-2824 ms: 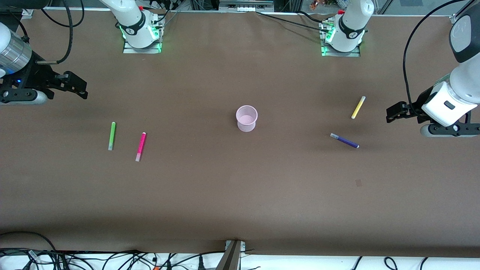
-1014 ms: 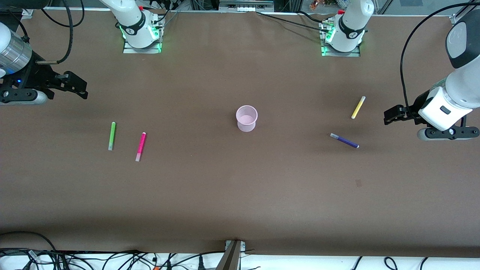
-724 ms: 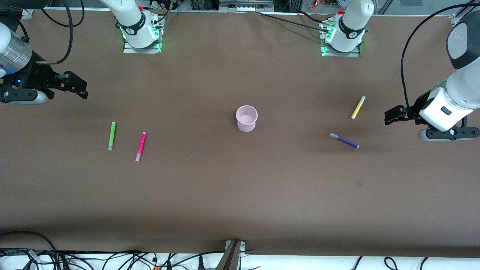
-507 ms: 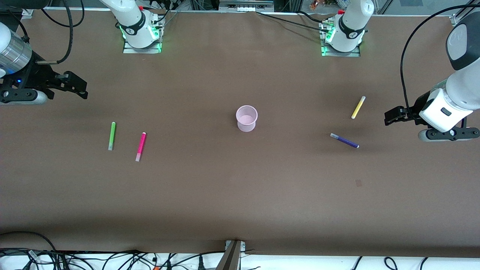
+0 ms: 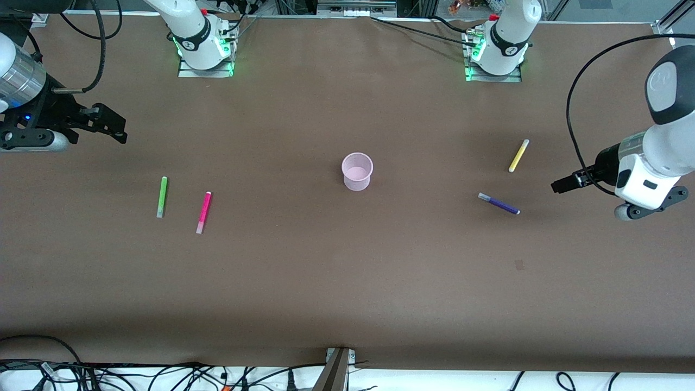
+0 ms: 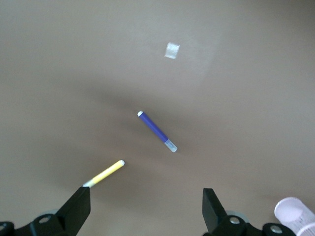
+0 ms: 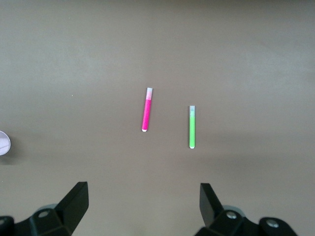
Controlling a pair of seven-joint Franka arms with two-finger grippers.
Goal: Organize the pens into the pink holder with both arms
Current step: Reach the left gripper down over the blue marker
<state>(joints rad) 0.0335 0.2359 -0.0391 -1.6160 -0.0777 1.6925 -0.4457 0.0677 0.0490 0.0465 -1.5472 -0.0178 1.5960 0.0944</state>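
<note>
From the front view, the pink holder (image 5: 357, 171) stands upright in the middle of the table (image 5: 347, 282), with no pen in it. All four pens lie flat on the table. The yellow pen (image 5: 518, 155) and the purple pen (image 5: 498, 203) lie toward the left arm's end of the table. The purple pen is nearer the front camera than the yellow one. The left gripper (image 5: 562, 184) hangs over that end edge and points almost straight down. The yellow pen looks like the closest pen to it. That pen lies slanted, not straight along any table edge. The green pen (image 5: 162, 196) and the pink pen (image 5: 203, 212) lie side by side toward the right arm's end. The right gripper (image 5: 111, 129) waits over that end edge.

In the left wrist view, the left gripper (image 6: 146, 209) has its two fingers wide apart and holds nothing. The purple pen (image 6: 156, 131) lies slanted out ahead of the gap. The yellow pen (image 6: 104, 173) lies close to one finger. The pink holder (image 6: 294, 212) peeks in at the corner.

In the right wrist view, the right gripper (image 7: 144, 202) is also spread wide and empty. The pink pen (image 7: 146, 109) and the green pen (image 7: 192, 127) lie ahead of it, almost in line with each other. The left arm will probably need to turn its wrist to cross the purple pen.
</note>
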